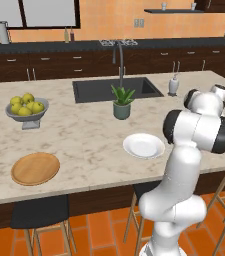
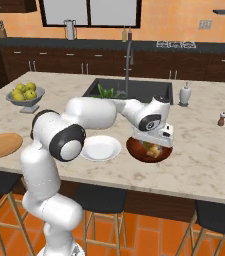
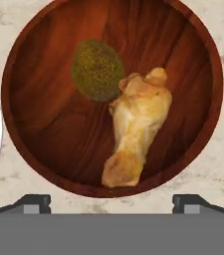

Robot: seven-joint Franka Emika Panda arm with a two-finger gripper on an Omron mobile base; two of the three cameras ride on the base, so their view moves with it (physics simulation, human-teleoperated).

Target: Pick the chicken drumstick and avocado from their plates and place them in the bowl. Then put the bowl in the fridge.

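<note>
Bowl: wide shallow reddish-brown wooden bowl [image 3: 190, 64], dark glossy grain, round rim; fills most of hand view; in right base view sits center-right on the table [image 2: 204, 155], just right of white plate, partly under the hand.
Chicken drumstick: golden-tan lumpy piece [image 3: 136, 127] lying in bowl, center to lower center of hand view, narrower end toward the bottom rim.
Avocado: dark olive-green, dull rough skin, egg-shaped [image 3: 97, 69]; in bowl, upper left of drumstick, touching it or just beside, hard to say.
Jaws: gripper [image 3: 111, 201] spread wide, nothing between the tips; two dark tips [image 3: 34, 203] at bottom left and bottom right of hand view, above the bowl's near rim.
White plate: glossy shallow round dish [image 1: 143, 145], center-right of left base view.
Wooden plate: flat light-brown disc with rim [image 1: 35, 168], lower left of left base view, near table edge.
Table: pale marbled stone slab, smooth, with dark sink set in.
Fruit bowl: grey metal footed bowl [image 1: 27, 113], yellow-green round fruits piled in, left side.
</note>
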